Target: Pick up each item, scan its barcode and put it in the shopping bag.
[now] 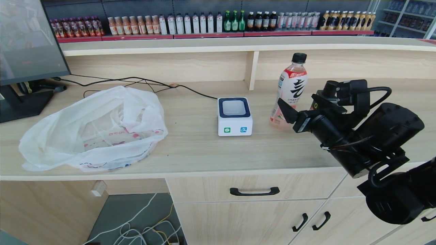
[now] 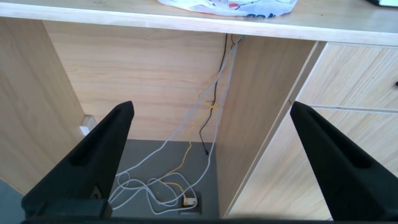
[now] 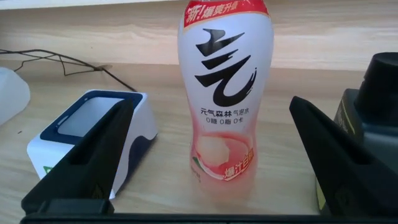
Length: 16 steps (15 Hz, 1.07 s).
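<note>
A pink drink bottle [image 1: 289,93] with a black cap stands upright on the wooden counter [image 1: 190,149], right of the white scanner box [image 1: 234,116]. The open white shopping bag [image 1: 92,129] lies at the counter's left. My right gripper [image 1: 295,108] is open, level with the bottle's lower half and just short of it. In the right wrist view the bottle [image 3: 225,93] stands ahead, centred between the spread fingers [image 3: 93,168] of the right gripper [image 3: 211,109]. My left gripper [image 2: 208,115] is open and holds nothing, before the cabinet's open bay.
A dark item [image 3: 373,93] stands on the counter right of the bottle, mostly hidden by my arm in the head view. A monitor [image 1: 27,41] and cables [image 1: 136,81] sit at the back left. Drawers [image 1: 254,191] lie under the counter. Loose cables [image 2: 168,186] lie on the floor.
</note>
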Motion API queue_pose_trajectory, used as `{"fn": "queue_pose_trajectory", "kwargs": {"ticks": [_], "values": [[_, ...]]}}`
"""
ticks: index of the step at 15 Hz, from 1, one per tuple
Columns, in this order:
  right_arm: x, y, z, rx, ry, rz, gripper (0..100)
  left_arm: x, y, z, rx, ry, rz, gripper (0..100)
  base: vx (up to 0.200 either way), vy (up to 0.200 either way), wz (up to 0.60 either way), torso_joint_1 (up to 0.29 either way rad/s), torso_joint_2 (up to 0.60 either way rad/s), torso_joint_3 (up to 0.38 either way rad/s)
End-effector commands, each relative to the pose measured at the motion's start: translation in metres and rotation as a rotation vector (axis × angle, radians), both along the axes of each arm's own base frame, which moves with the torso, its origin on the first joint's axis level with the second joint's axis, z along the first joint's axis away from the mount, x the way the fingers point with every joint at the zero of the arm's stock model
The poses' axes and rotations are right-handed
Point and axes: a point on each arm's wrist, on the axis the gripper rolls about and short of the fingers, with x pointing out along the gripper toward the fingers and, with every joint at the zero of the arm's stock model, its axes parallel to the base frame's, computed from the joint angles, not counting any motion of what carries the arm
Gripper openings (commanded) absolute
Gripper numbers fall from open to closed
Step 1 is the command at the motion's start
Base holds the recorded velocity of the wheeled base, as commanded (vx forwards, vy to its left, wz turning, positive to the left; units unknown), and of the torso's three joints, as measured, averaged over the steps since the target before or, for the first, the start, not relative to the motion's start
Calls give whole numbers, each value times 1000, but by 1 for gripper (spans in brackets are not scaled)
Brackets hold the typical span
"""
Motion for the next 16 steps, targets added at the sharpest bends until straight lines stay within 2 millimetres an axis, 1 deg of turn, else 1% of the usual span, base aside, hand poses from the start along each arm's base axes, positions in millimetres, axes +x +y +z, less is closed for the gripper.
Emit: {"fn": "queue_pose_trajectory", "kwargs": {"ticks": [1,4,6,7,10,11,13,16], "values": [[3,0,-4,-4,10,-3,100,0,0,0,-1,0,0,100,0,0,0,0,0,0],[8,1,-11,-8,20,-8,100,0,0,0,-1,0,0,100,0,0,0,0,0,0],[14,1,-11,-4,12,-12,100,0,0,0,-1,0,0,100,0,0,0,0,0,0],[21,3,-10,2,-1,-15,100,0,0,0,-1,0,0,100,0,0,0,0,0,0],[29,6,-12,0,2,-12,100,0,0,0,-1,0,0,100,0,0,0,0,0,0],[34,9,-16,-3,9,-12,100,0,0,0,-1,0,0,100,0,0,0,0,0,0],[38,10,-23,-2,28,-10,100,0,0,0,-1,0,0,100,0,0,0,0,0,0],[43,9,-26,13,35,-15,100,0,0,0,-1,0,2,100,0,0,0,0,0,0]]}}
